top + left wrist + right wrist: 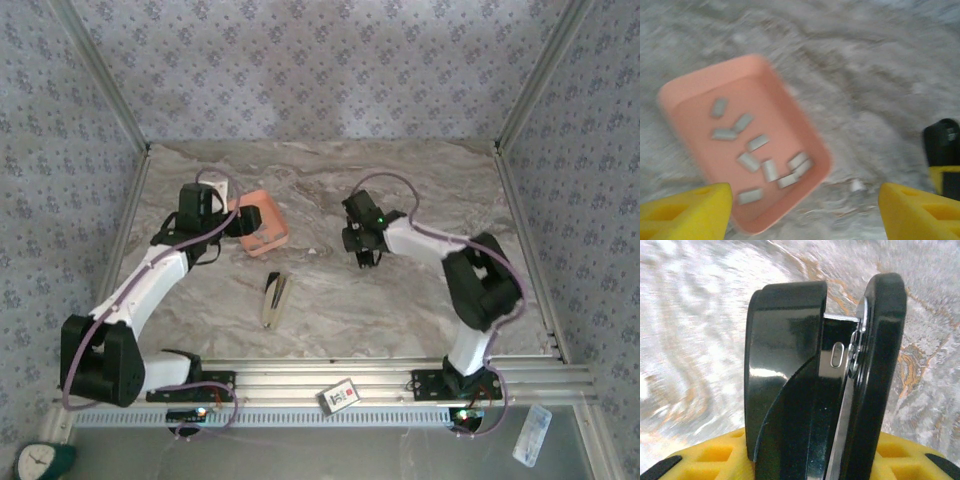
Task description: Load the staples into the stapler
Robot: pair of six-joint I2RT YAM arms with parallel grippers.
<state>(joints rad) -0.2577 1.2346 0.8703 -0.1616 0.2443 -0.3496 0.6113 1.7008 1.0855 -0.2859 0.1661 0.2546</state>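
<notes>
**Stapler in the right grip, staples ahead of the open left gripper**

In the right wrist view, the right gripper (815,460) has its yellow fingers (705,462) closed against a black stapler (790,365). The stapler stands upright between them, close to the lens, with a metal part showing between its two halves. From the top, the same gripper (363,252) points down over the table (400,310), with just a dark shape at its tip.

In the left wrist view, the left gripper (805,200) is open, fingers wide apart. Just ahead of them is a tray (780,95) with about ten staples (757,143) loose inside. From the top, this gripper (232,218) sits just beside the tray (265,228), and the staples are small but can be made out. A pale-and-dark long object (275,300) lies between the two grippers.
</notes>
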